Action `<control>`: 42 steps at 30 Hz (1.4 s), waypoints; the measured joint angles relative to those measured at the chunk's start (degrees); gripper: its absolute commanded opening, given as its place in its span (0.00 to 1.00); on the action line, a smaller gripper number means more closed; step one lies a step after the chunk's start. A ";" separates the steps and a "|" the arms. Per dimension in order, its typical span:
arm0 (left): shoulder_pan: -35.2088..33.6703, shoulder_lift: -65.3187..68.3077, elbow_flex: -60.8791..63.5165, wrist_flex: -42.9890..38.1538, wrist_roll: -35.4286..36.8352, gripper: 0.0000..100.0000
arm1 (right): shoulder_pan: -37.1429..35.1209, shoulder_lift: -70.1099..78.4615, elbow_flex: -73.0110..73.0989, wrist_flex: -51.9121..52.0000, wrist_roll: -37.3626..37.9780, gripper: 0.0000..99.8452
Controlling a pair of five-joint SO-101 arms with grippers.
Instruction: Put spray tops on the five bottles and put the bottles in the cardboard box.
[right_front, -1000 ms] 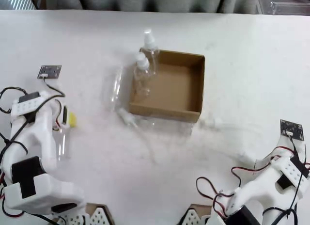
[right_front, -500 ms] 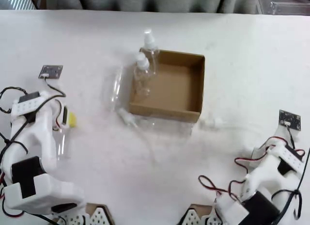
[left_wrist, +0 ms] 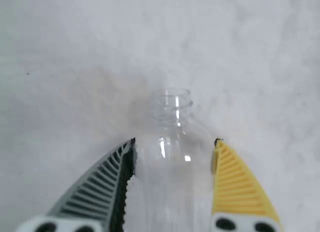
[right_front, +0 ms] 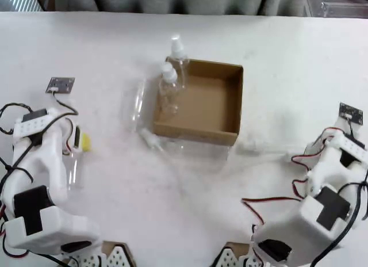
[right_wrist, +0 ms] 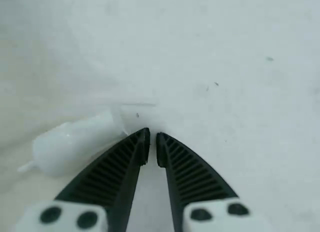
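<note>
My left gripper (left_wrist: 174, 142) is shut on a clear, capless bottle (left_wrist: 172, 109) that lies on the table at the left (right_front: 72, 169); one finger (right_front: 85, 141) is yellow. At the table's right side, my right gripper (right_wrist: 151, 142) is shut, with a white spray top (right_wrist: 75, 142) lying just beside its fingers. The cardboard box (right_front: 230, 103) stands mid-table. One capped bottle (right_front: 168, 91) stands inside it at the left. A second capped bottle (right_front: 177, 53) stands at its far left corner.
A capless clear bottle (right_front: 137, 103) lies left of the box. Another capless bottle lies along the box's front, with a loose spray top beside its left end. Another loose spray top (right_front: 248, 145) with a long tube lies right of that. The table's far edge is behind.
My right arm has swung from the near right corner farther up the table's right side. The left arm and its bottle have not moved.
</note>
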 measured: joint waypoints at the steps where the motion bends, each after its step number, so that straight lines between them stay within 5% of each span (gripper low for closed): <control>1: 0.00 0.00 0.00 0.00 0.00 0.02 | -0.26 0.35 -2.11 2.20 -0.53 0.02; 19: 0.00 0.00 0.00 0.00 -0.18 0.02 | -5.01 -12.40 -9.67 24.79 -12.84 0.05; 27: 0.09 0.00 0.00 0.00 -0.18 0.02 | -8.09 -22.33 6.15 16.62 -21.45 0.11; 35: 0.53 0.00 0.00 0.00 -0.35 0.02 | -9.23 -24.70 10.29 8.26 -48.79 0.11; 42: 1.49 0.00 0.00 0.00 -0.35 0.02 | -10.02 -22.07 11.43 -0.26 -52.40 0.11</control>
